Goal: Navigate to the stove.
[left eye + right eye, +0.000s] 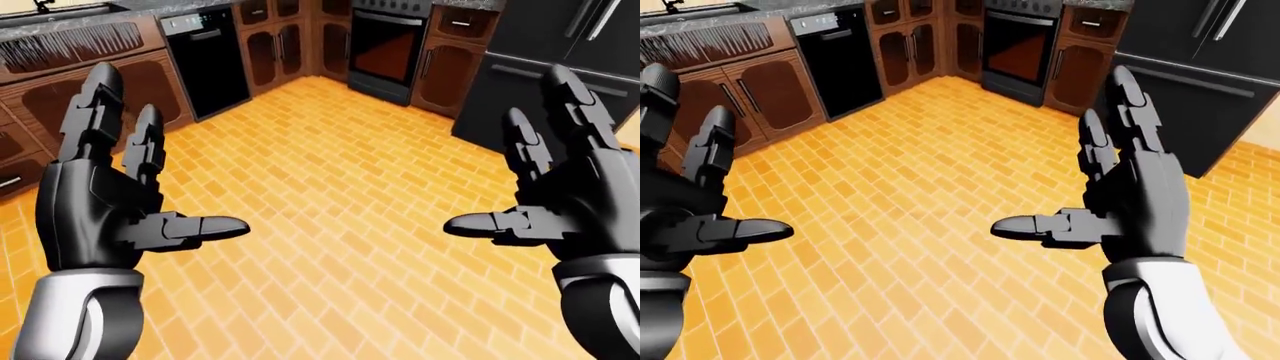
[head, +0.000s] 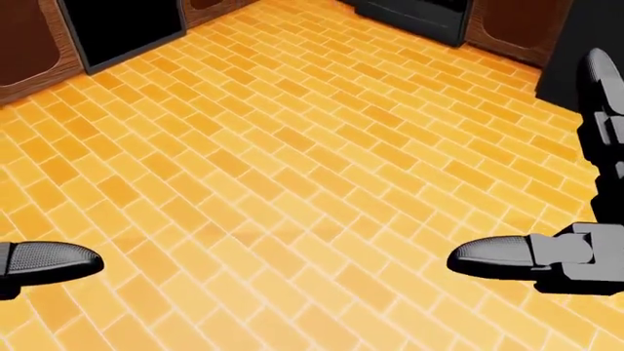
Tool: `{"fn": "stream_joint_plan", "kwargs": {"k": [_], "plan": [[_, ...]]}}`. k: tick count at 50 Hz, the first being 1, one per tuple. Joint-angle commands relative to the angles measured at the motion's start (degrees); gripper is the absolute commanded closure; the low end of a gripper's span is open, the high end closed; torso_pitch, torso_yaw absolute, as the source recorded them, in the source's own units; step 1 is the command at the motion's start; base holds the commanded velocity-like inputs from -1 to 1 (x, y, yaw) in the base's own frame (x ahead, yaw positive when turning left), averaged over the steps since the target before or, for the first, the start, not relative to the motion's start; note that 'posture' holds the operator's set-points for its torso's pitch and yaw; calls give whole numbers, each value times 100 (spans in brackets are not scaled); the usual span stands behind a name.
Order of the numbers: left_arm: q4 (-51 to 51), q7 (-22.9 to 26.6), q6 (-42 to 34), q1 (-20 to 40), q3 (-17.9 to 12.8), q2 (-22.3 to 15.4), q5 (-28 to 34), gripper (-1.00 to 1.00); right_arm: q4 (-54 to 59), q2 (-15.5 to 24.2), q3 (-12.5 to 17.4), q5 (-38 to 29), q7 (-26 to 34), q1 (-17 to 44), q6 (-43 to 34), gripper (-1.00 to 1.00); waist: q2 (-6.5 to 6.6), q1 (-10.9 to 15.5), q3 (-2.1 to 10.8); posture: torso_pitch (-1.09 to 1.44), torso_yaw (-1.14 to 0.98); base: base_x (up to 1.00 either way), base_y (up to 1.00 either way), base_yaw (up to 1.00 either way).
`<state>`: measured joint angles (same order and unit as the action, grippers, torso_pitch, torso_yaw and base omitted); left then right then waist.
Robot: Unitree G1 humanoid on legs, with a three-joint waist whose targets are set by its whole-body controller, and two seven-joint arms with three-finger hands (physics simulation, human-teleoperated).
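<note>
stove (image 1: 385, 52) top centre of left-eye view, in cabinet corner | left hand (image 1: 110, 195) splayed wide, empty | right hand (image 1: 1130, 202) same | brick floor (image 2: 292, 168) between

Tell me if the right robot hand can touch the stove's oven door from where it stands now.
Probably not. The right robot hand is open and empty above the brick floor, and the stove stands far off across it. Nothing blocks the way; the robot must walk closer.
</note>
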<state>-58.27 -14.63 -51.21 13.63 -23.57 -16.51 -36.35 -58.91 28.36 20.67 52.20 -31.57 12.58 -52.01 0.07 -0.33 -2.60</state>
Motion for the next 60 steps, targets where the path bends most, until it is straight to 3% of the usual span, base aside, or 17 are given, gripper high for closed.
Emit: {"fn": "stream_joint_plan", "kwargs": {"k": [1,5,8,9,11,17,22,23,25,32,36,45,49,50,51,54,60], "plan": [[-84,17,155,89,-102,-62,31,-100,-109,24,31,-100,54,97,147,-100,-91,30,57,0,0,20,0,0],[-84,35,170,69,-104,-56,51,-100,-109,46,-23,-105,25,74,184,-100,73,26,12,0,0,20,0,0],[-79,55,182,62,-86,-49,95,-100,-109,48,1,-60,2,85,168,-100,401,10,24,0,0,20,0,0],[-102,51,160,65,-84,-51,100,-100,-109,50,6,-55,1,80,165,-100,210,69,20,0,0,20,0,0],[-103,48,131,88,-93,-51,94,-100,-109,38,36,-41,8,97,138,-100,304,63,23,0,0,20,0,0],[-52,112,195,78,-12,-7,222,-100,-109,-43,52,-130,94,113,82,-100,88,100,28,0,0,20,0,0],[-37,156,189,90,37,34,314,-100,-109,-62,96,-97,68,171,2,-100,-499,153,148,0,0,21,0,0],[-52,160,169,96,38,39,312,-100,-109,-94,88,-144,110,169,-7,-100,-256,69,45,0,0,20,0,0],[-51,166,156,110,42,46,326,-100,-109,-114,98,-145,122,186,-38,-100,-376,70,28,0,0,21,0,0],[-75,186,133,94,-16,68,310,-100,-109,-135,49,-215,154,150,-5,-100,-37,11,-35,0,0,21,0,0],[-48,198,178,62,12,68,336,-100,-109,-129,44,-199,141,152,-9,-100,391,-54,152,0,0,21,0,0],[-48,223,215,6,-25,91,332,-100,-109,-87,-15,-222,130,35,130,-100,10,119,24,0,0,20,0,0],[-17,233,224,38,13,94,384,-100,-109,-88,1,-194,121,101,75,-100,-547,136,161,0,0,21,0,0],[8,244,240,43,27,94,404,-100,-109,-114,13,-214,142,118,46,-100,-289,63,66,0,0,21,0,0],[4,243,227,51,29,94,403,-100,-109,-121,20,-216,146,138,24,-100,-400,101,45,0,0,20,0,0],[-4,234,190,78,22,90,388,-100,-109,-132,23,-224,155,153,1,-100,-305,41,81,0,0,20,0,0],[5,248,186,77,46,103,421,-100,-109,-160,22,-243,177,156,-23,-100,117,-21,-2,0,0,21,0,0]]}}
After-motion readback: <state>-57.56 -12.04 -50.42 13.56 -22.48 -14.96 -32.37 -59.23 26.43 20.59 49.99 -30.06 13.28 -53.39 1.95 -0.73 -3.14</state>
